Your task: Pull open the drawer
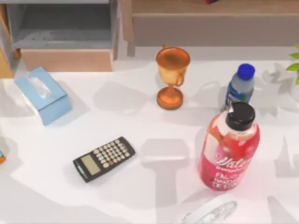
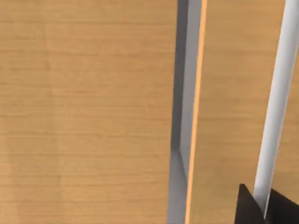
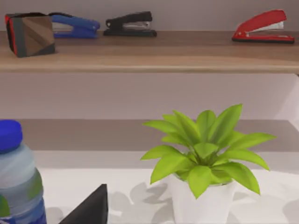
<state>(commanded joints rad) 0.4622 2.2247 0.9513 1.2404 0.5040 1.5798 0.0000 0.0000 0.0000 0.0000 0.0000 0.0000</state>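
At the top view's far left stands the drawer [image 1: 65,59], its light tan front panel pulled out toward the table and its grey floor and walls exposed behind it. The left wrist view looks closely at light wooden panels [image 2: 93,112] with a narrow grey gap between them. A pale bar [image 2: 276,93] runs across the wood. My left gripper [image 2: 264,203] is shut on that bar, one dark fingertip pressed to each side. A dark part of my right gripper [image 3: 88,210] sits low over the table, near the blue-capped bottle [image 3: 16,177] and the potted plant [image 3: 205,158].
A blue tissue box [image 1: 42,94] lies in front of the drawer. A calculator [image 1: 103,158], a bronze trophy [image 1: 172,77], a small water bottle [image 1: 240,85] and a big red bottle [image 1: 230,151] stand on the white table. The long shelf unit [image 1: 210,28] holds staplers [image 3: 128,24].
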